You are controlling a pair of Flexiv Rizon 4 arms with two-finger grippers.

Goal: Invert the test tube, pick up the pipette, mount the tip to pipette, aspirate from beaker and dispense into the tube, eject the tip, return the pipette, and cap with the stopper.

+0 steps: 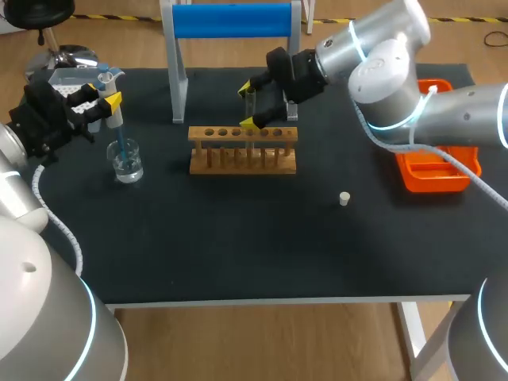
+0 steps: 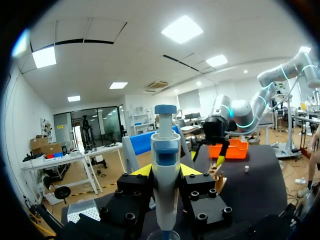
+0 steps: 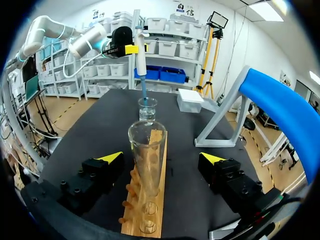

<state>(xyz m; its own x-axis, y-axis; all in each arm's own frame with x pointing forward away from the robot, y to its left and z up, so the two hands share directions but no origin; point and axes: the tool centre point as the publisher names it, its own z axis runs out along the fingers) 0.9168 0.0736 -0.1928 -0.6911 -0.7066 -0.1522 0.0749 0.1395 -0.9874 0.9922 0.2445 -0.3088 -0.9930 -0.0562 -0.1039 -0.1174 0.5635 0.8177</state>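
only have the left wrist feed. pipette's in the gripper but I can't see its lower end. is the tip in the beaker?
Observer: Yes. In the head view the left gripper holds the pipette upright, and its blue tip reaches down into the beaker.
Operator: has the right gripper got the tube?
Observer: No. In the right wrist view the test tube stands in the rack between the right gripper's open fingers. It touches neither finger.
Operator: capped?
Observer: No. The right wrist view shows its mouth open and facing up.
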